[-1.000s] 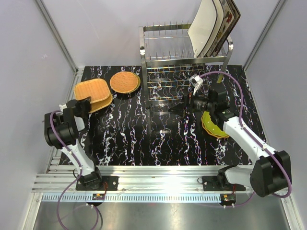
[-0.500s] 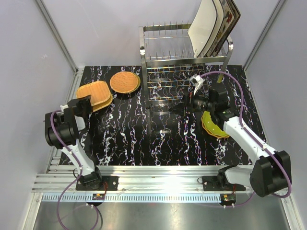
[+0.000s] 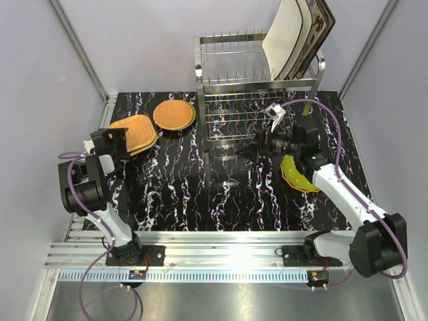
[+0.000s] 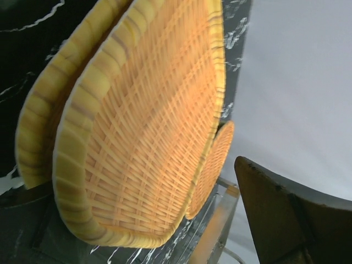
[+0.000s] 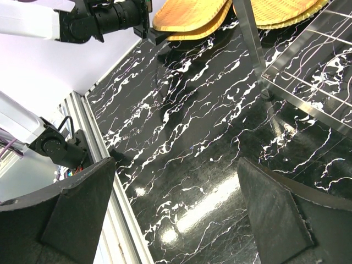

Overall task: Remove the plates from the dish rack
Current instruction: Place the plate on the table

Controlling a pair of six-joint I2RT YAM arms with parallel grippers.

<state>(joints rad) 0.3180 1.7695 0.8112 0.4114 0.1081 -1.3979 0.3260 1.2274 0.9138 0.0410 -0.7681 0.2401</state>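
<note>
The dish rack (image 3: 257, 87) stands at the back of the table, with cream square plates (image 3: 284, 37) and a flower-patterned plate (image 3: 322, 23) leaning in its top right corner. Two squarish orange woven plates (image 3: 137, 132) lie stacked at the left, and a round woven plate (image 3: 174, 114) lies beside them. My left gripper (image 3: 112, 142) is open at the stack's near-left edge. In the left wrist view the top woven plate (image 4: 148, 126) fills the space beside one dark finger (image 4: 291, 220), untouched. My right gripper (image 5: 176, 181) hangs open and empty over bare table, in front of the rack.
A lime-green dotted plate (image 3: 294, 175) lies on the table under the right arm. The rack's leg (image 5: 250, 44) and grid shelf (image 5: 319, 60) are close to the right gripper. A metal rail (image 3: 214, 257) runs along the near edge, and walls close in both sides.
My left gripper opened and let go of the top squarish woven plate, which now rests on the other one. The left arm shifted slightly. The right arm hardly moved.
</note>
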